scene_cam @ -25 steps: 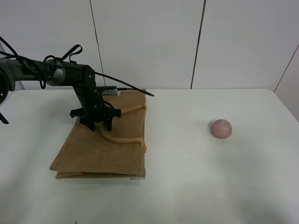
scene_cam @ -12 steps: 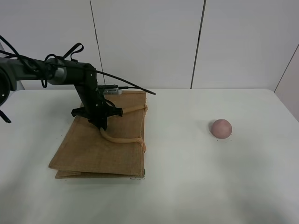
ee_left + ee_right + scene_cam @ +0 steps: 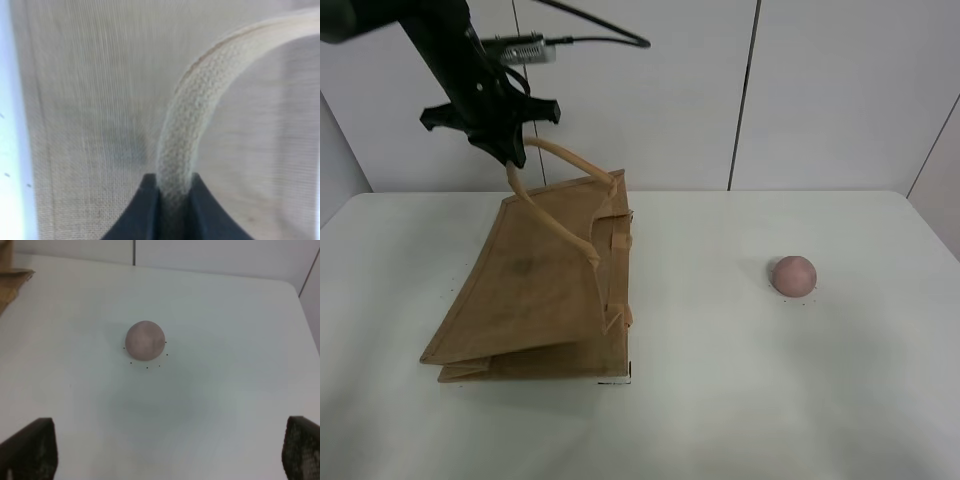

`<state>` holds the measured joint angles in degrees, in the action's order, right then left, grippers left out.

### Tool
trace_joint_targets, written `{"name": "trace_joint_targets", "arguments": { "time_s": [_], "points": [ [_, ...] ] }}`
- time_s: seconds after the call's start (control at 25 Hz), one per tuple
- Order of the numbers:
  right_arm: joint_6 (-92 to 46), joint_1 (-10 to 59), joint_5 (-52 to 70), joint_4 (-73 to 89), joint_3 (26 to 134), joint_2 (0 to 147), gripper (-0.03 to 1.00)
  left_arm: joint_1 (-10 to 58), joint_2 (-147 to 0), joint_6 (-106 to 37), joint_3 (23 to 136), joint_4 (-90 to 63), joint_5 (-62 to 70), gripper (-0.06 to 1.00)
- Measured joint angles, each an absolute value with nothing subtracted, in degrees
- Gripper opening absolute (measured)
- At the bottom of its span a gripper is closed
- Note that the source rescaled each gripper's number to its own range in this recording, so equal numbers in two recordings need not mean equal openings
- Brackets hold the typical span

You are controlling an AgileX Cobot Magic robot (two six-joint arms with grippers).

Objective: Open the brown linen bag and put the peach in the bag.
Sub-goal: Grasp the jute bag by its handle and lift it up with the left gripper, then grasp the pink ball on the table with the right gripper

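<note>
You are lifting the brown linen bag (image 3: 535, 290) open by one handle (image 3: 560, 153).
Your left fingers (image 3: 145, 212) are pinching that handle tightly, high above the far-left part of the table (image 3: 720, 400). Be drawing it up gently so the mouth is gaping while the base is resting near the left edge. Your right fingers (image 3: 30, 450) are spread wide, holding nothing, above the peach (image 3: 145, 340) lying toward the right edge.

The left arm (image 3: 445, 45) is matte black, with a small silver-grey module (image 3: 520, 48) on its 3 o'clock side and a thin black cable (image 3: 605, 40) leaving it. The left gripper's (image 3: 175, 182) fingers (image 3: 142, 212) are smooth dark wedges; the right gripper's (image 3: 167, 440) fingers (image 3: 31, 450) are black with fine gridded texture.
</note>
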<state>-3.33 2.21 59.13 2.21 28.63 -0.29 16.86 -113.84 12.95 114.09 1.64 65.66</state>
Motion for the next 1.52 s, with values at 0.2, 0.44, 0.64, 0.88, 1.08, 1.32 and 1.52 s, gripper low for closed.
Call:
{"name": "trace_joint_targets", "arguments": {
  "time_s": [0.2, 0.44, 0.64, 0.88, 1.08, 1.32, 1.52],
  "points": [
    [-3.33, 2.21, 59.13, 2.21, 28.61, 4.99, 1.00, 16.86, -110.54, 8.22, 121.86, -1.15, 67.05, 0.00],
    [-3.33, 2.21, 55.26, 2.21, 30.54, 22.60, 1.00, 16.86, -108.28, 5.48, 125.02, -2.04, 67.10, 0.00],
    [-3.33, 2.21, 49.25, 2.63, 36.54, 43.91, 1.00, 16.86, -108.15, 4.87, 125.02, -2.01, 67.10, 0.00],
    [-4.98, 2.21, 47.08, 3.50, 50.67, 73.82, 1.00, 16.86, -108.15, 4.76, 125.02, -2.01, 67.10, 0.00],
    [-5.49, 2.21, 47.93, 4.32, 65.85, 93.10, 1.00, 16.86, -108.15, 4.76, 125.02, -2.01, 67.10, 0.00],
    [-5.92, 4.06, 50.55, 5.00, 78.87, 107.74, 1.00, 16.86, -108.15, 4.76, 125.02, -2.01, 67.10, 0.00],
    [-3.95, 4.67, 49.63, 5.00, 81.30, 113.77, 1.00, 16.86, -108.15, 4.76, 125.02, -2.01, 67.10, 0.00]
  ]
}}
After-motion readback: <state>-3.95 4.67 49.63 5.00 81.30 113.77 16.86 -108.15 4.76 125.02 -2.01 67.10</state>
